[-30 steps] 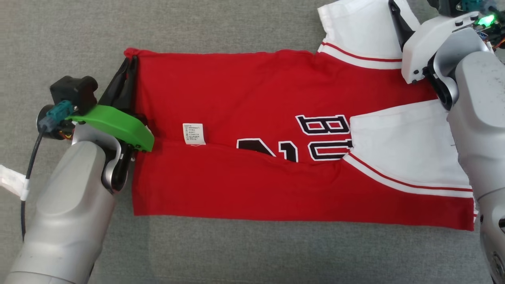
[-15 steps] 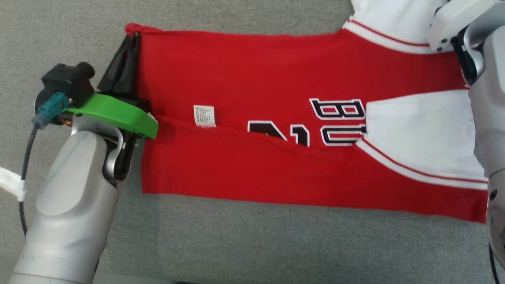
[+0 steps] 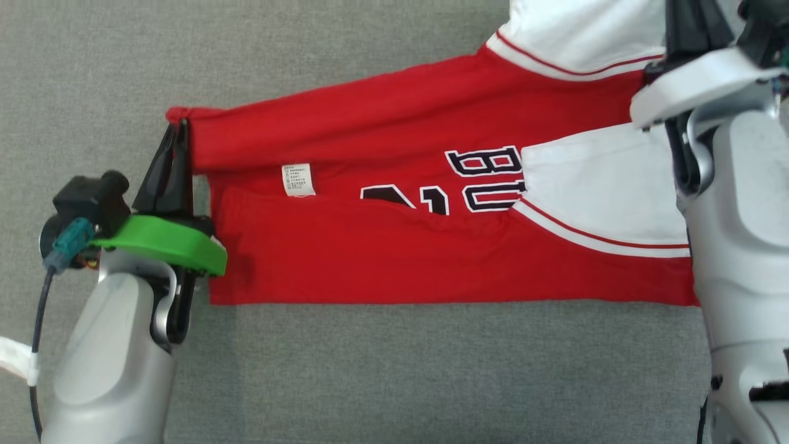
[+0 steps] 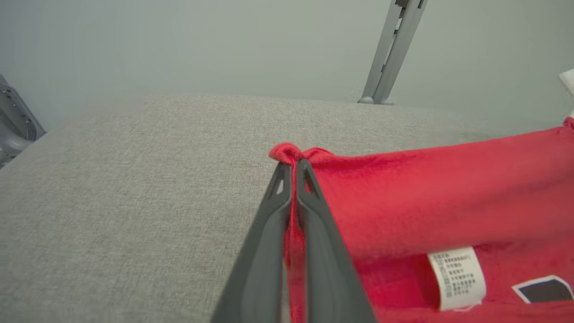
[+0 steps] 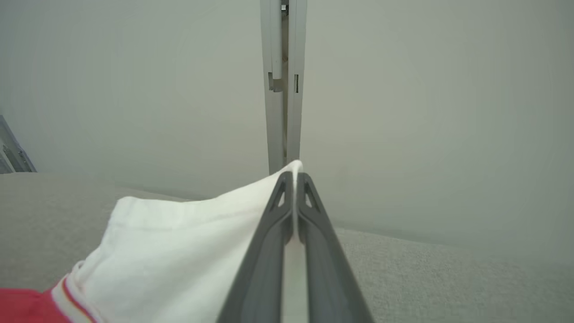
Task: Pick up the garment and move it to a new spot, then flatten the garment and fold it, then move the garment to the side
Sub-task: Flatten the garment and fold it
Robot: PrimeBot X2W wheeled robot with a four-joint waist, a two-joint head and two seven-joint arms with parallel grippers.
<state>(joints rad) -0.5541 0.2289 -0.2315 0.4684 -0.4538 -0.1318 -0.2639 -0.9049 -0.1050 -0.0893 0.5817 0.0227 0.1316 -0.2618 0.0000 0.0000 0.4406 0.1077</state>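
Both closed tight, your left hand (image 4: 293,163) is pinching the jersey (image 3: 394,259) by a red corner (image 4: 287,153), your right hand (image 5: 293,176) by a white sleeve (image 5: 179,251); uneven pulling is risking slippage.

Right gripper (image 5: 293,176) is now clamped on the garment's white sleeve (image 5: 188,242); it was wide open a second ago. Left gripper (image 4: 293,165) has pulled its red corner of the garment (image 3: 370,259) up and nearer. The far hem now runs slanted, not straight. Head camera has shifted.

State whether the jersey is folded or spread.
Folded: on the jersey, a red flap covers part of the lettering and a white sleeve overlaps it.
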